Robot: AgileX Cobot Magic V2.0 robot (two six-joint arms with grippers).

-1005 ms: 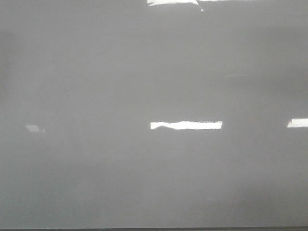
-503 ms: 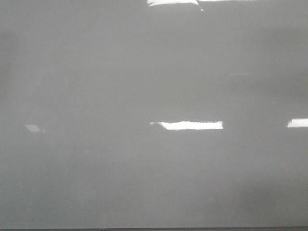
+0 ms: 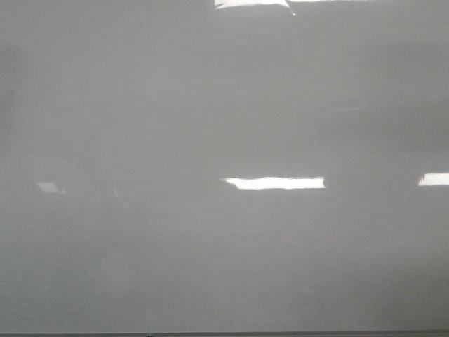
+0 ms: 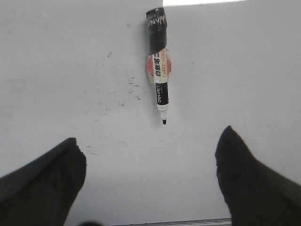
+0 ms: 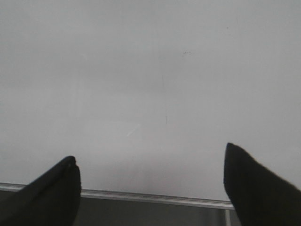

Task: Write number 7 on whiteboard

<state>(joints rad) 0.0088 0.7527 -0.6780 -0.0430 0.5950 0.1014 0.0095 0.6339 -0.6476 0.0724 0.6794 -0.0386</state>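
The whiteboard (image 3: 210, 126) fills the front view, glossy grey-white and bare; no number 7 shows on it in any view. In the left wrist view a black-and-white marker (image 4: 159, 70) lies uncapped on the whiteboard (image 4: 70, 56), its tip toward my left gripper (image 4: 150, 148). That gripper hovers open a short way from the tip, with nothing between its black fingers (image 4: 56, 174). My right gripper (image 5: 150, 162) is open too, over the whiteboard (image 5: 150, 70) near its metal edge (image 5: 155, 197). Neither gripper appears in the front view.
Faint smudges and specks of old ink (image 4: 117, 94) lie beside the marker. Bright glare patches (image 3: 277, 182) cross the board in the front view. A thin dark edge (image 3: 224, 334) runs along the board's bottom. Beyond the metal edge lies a dark surface (image 5: 141, 214).
The board stays blank. Only the left end of the middle glare patch has changed shape slightly.
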